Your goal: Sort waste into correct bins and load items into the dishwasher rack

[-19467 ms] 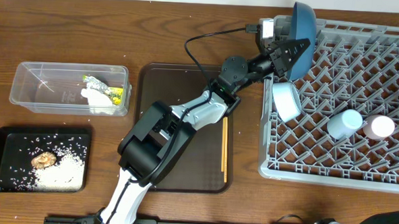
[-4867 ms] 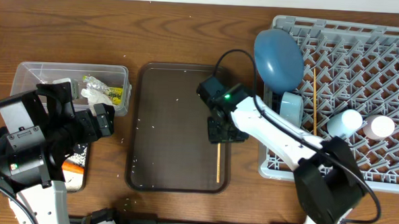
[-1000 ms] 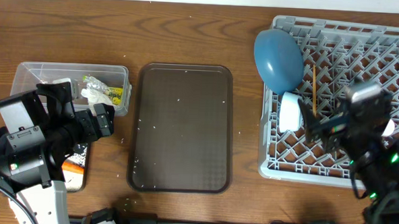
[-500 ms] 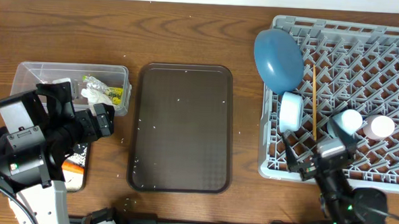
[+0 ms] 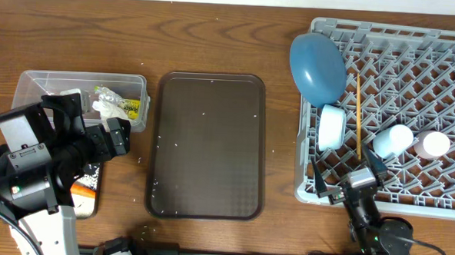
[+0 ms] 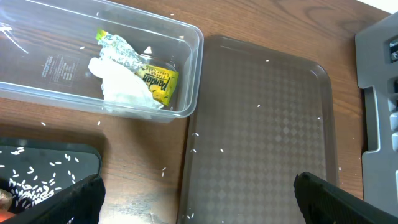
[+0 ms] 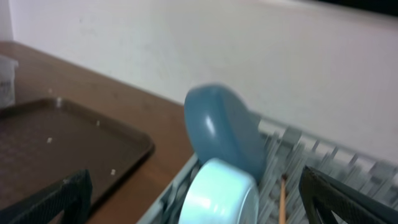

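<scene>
The grey dishwasher rack holds the blue plate on edge, the white bowl, the chopsticks, the light blue cup and the pink cup. My right gripper hangs open and empty at the rack's front left corner, facing the bowl and plate. The clear tub contains the white tissue and the yellow-green wrapper. My left gripper is open and empty over the table between the black tray, which holds rice, and the serving tray. An orange carrot shows beside my left arm.
The dark brown serving tray lies in the middle with a few rice grains on it. Loose grains also dot the wood beside it. My left arm covers most of the black tray in the overhead view.
My right arm has drawn back to above the front of the rack. The chopsticks have moved from the serving tray to the rack. The left arm has moved away from the rack.
</scene>
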Controlling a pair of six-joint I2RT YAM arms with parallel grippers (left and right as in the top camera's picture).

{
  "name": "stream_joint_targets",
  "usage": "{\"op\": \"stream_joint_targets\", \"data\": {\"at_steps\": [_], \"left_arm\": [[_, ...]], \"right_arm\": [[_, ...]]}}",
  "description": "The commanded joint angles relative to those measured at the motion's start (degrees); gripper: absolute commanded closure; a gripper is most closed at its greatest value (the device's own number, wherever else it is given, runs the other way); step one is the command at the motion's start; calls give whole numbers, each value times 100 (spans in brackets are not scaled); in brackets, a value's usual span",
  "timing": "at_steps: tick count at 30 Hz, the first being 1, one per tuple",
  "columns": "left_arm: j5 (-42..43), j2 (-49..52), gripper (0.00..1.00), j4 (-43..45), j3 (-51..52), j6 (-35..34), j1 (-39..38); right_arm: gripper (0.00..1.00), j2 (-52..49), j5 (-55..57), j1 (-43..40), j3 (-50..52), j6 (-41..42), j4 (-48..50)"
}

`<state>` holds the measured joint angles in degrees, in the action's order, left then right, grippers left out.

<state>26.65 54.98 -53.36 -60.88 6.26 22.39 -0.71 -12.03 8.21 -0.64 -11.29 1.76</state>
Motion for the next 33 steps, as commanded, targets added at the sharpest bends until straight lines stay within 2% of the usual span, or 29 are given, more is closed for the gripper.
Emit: {"op": "stream_joint_targets", "data": {"at_steps": [1,9,26,33], "left_arm": [[55,2,2,2,-122,79,-24],[55,2,2,2,-125,79,-24],[55,2,2,2,-122,79,-24],[52,-17,2,-20,-122,79,-280]], "right_arm": [[1,42,-44,-74,35,160,-7],[1,39,-44,-72,33,160,-511],[1,22,-42,-74,33,160,-494],[1,22,-42,-74,33,160,-494]]}}
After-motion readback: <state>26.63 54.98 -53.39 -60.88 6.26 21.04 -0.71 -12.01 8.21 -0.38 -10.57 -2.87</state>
